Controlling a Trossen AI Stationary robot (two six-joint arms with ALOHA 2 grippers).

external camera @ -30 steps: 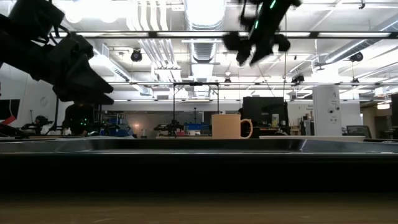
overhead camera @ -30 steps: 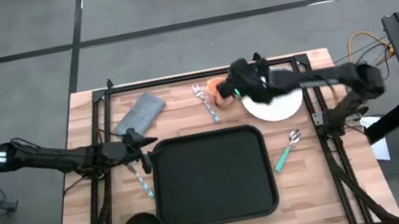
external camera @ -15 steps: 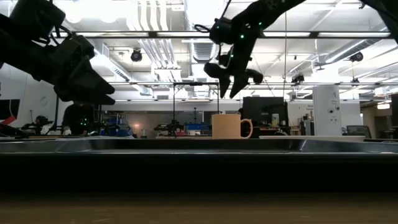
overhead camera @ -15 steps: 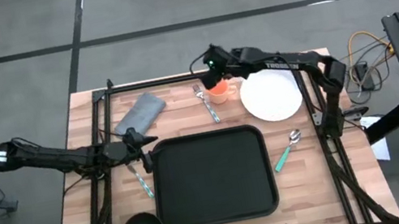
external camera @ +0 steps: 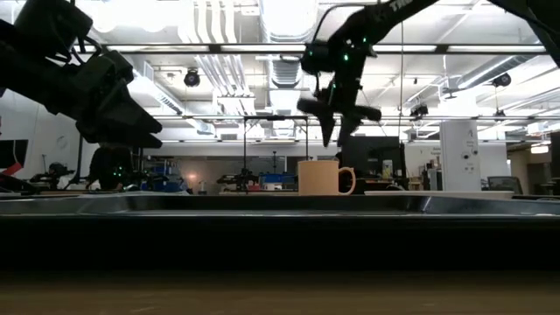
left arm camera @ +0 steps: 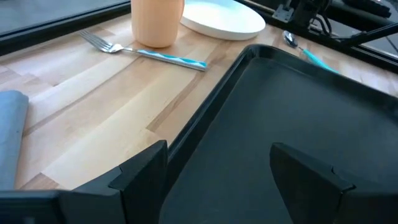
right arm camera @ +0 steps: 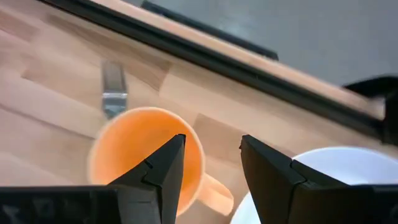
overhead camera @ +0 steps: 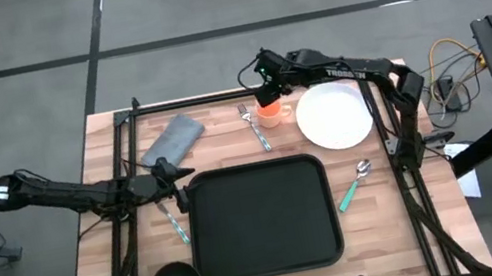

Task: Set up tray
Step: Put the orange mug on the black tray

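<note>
The black tray lies flat at the table's middle, its interior bare, a black bowl and cutlery along its sides. The right gripper hangs above the orange mug near the far edge, fingers parted, touching nothing; the white plate sits just beside the mug. The left gripper hovers at the tray's far-left corner, fingers spread, over a teal-handled utensil.

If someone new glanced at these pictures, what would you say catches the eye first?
Probably the big black tray, empty in the middle of the wooden table. Next, the right hand poised open above the orange mug at the far edge, beside the white plate. The left hand waits open at the tray's left rim.
</note>
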